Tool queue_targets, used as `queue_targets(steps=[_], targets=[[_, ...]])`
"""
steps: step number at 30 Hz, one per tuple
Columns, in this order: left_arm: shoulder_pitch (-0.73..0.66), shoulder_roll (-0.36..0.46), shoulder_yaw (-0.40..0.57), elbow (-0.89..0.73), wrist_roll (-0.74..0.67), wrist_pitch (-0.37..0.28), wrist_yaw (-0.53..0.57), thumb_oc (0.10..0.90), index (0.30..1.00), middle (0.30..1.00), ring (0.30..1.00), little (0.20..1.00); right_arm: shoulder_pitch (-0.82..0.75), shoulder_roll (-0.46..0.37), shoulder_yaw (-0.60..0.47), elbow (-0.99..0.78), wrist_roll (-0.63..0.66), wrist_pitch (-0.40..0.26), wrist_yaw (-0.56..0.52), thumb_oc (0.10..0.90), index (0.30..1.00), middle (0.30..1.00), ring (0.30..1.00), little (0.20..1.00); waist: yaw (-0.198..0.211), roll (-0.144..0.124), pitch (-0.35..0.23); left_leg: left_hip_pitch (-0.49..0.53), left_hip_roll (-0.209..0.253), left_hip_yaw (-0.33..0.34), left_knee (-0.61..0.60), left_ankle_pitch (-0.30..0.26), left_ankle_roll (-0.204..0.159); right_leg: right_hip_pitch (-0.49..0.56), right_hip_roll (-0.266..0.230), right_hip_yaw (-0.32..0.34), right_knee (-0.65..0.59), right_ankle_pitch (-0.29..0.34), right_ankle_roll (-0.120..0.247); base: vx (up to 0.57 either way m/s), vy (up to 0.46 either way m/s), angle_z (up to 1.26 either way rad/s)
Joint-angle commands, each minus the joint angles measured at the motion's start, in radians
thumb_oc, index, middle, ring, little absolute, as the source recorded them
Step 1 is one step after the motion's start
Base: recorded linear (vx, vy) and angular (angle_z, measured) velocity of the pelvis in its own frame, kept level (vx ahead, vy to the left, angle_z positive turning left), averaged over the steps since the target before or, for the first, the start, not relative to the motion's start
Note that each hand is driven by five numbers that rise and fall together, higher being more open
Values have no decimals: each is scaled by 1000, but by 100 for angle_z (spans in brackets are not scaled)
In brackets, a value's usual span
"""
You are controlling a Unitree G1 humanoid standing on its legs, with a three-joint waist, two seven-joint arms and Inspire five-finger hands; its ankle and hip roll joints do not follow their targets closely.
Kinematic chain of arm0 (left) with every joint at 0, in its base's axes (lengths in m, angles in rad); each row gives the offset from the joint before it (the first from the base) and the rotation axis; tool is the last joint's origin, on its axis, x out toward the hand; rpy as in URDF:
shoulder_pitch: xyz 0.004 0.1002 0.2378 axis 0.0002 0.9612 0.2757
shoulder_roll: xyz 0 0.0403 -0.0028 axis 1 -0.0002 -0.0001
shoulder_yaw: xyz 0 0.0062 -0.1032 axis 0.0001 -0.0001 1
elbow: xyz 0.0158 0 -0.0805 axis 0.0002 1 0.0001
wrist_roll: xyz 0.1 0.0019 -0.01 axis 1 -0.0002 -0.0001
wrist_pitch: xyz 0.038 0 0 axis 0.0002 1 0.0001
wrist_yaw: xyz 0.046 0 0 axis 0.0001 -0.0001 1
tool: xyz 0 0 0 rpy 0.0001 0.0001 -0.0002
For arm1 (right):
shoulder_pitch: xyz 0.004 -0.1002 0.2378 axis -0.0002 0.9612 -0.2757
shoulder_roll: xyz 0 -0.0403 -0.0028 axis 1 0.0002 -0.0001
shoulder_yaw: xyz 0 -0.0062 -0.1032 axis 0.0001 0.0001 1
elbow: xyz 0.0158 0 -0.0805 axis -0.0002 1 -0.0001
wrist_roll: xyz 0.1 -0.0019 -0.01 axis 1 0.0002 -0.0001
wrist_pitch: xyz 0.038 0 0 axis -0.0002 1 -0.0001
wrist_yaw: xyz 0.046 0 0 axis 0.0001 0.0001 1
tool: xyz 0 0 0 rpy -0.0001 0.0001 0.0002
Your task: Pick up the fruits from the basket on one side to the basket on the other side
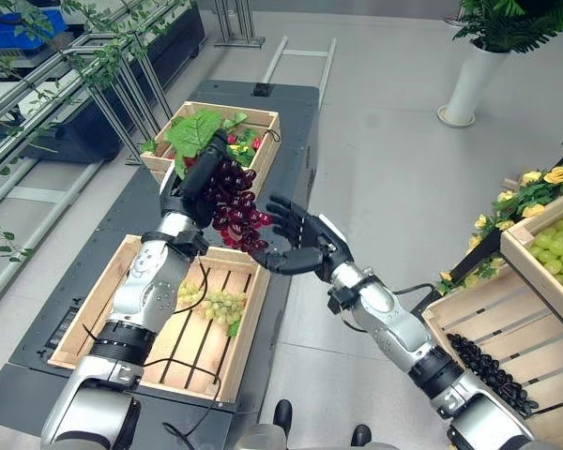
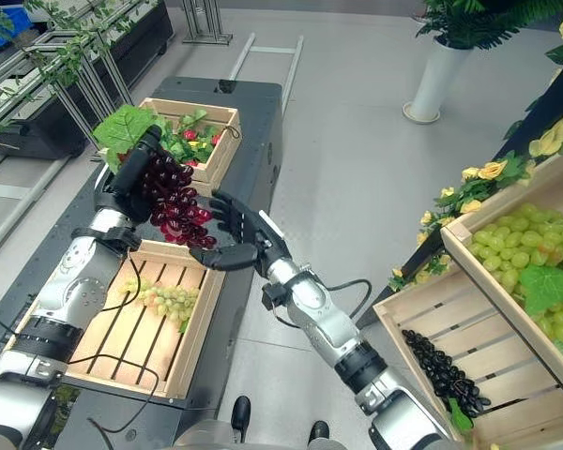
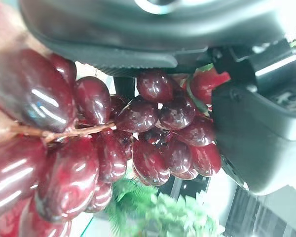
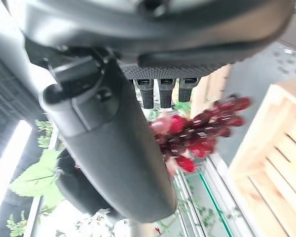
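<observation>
You have a dark cart (image 1: 291,169) on the robot's left carrying two wooden crates: the near crate (image 1: 103,309) holds a bunch of green grapes (image 1: 216,305), the far crate (image 1: 263,127) holds leaves and red fruit. On the right stand more wooden crates (image 2: 432,319), one with black grapes (image 2: 446,370), one above it with green grapes (image 2: 516,239). The left hand (image 1: 192,192) is raised between the two cart crates with its fingers curled round the top of a bunch of dark red grapes (image 1: 235,206), which hangs free in the air, a green leaf (image 1: 195,129) at its stem end. The right hand (image 1: 296,246) moves just beside and below the bunch, fingers spread apart and holding nothing, seemingly ready for a handover. Judge the bunch light but floppy: glossy, likely slippery grapes on thin stems that could swing or pull loose. Take it high, at the stem or around the upper cluster, not by single grapes. No readable writing or labels are visible.
</observation>
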Motion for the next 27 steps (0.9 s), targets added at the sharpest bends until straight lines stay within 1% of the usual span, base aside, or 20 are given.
queue_targets(steps=[1, 3, 4, 6, 12, 14, 16, 20, 26, 27], targets=[[-215, -24, -29, 47, 13, -65, -56, 400, 300, 300, 300, 300, -86, 86, -30, -66, 26, -51, -36, 800, 900, 900, 900, 900, 3, 42, -182, 8, -90, -43, 1, -105, 10, -28, 46, -11, 2, -5, -65, 0, 0, 0], [-223, -34, -36, 54, 15, -58, -61, 400, 300, 300, 300, 300, -107, 86, -35, -57, 42, -41, -42, 800, 900, 900, 900, 900, 2, 41, -186, 10, -88, -40, 1, -106, 10, -27, 46, -11, 2, -5, -65, 0, 0, 0], [-229, -46, -44, 59, 8, -51, -64, 400, 300, 300, 300, 300, -122, 92, -39, -49, 67, -25, -40, 800, 900, 900, 900, 900, 1, 39, -190, 13, -88, -38, 1, -106, 9, -25, 46, -12, 2, -5, -66, 0, 0, 0], [-236, -56, -49, 63, 2, -46, -67, 400, 300, 300, 300, 300, -133, 100, -39, -34, 99, -13, -35, 800, 900, 900, 900, 900, 2, 38, -194, 14, -86, -36, 1, -106, 9, -24, 46, -13, 2, -4, -66, 0, -2, -2], [-265, -97, -69, 55, -42, -29, -42, 400, 300, 300, 300, 300, -162, 138, -39, 4, 189, 5, -18, 800, 900, 900, 900, 900, 3, 30, -202, 16, -82, -32, 1, -106, 7, -23, 47, -19, 2, -4, -67, -6, -1, -4], [-272, -123, -69, 56, -73, -38, -42, 400, 300, 300, 300, 300, -174, 151, -37, 31, 224, 19, -1, 800, 900, 900, 900, 900, 3, 26, -205, 18, -81, -29, 1, -106, 6, -22, 47, -22, 2, -4, -68, 0, 0, 0], [-274, -132, -71, 51, -89, -43, -40, 400, 300, 300, 300, 300, -180, 155, -34, 40, 236, 23, 1, 800, 900, 900, 900, 900, 4, 25, -206, 18, -80, -28, 1, -105, 7, -21, 46, -23, 2, -4, -69, 0, 0, 0], [-282, -166, -64, 28, -126, -80, -19, 400, 300, 300, 300, 300, -183, 173, -21, 64, 270, 47, 37, 800, 900, 900, 900, 900, 6, 19, -208, 18, -80, -32, 1, -106, 6, -19, 46, -27, 2, -4, -70, 0, 0, 0], [-291, -187, -68, 10, -129, -90, 8, 400, 300, 300, 300, 300, -185, 180, -14, 70, 307, 59, 70, 800, 900, 900, 900, 900, 5, 13, -207, 22, -78, -29, 1, -108, 7, -16, 46, -26, 2, -5, -70, 0, 0, 0], [-294, -193, -70, 8, -118, -89, 13, 400, 300, 300, 300, 300, -187, 183, -14, 72, 322, 58, 90, 800, 900, 900, 900, 900, 4, 12, -207, 23, -77, -29, 1, -108, 7, -16, 45, -25, 2, -6, -70, 0, 0, 0]])
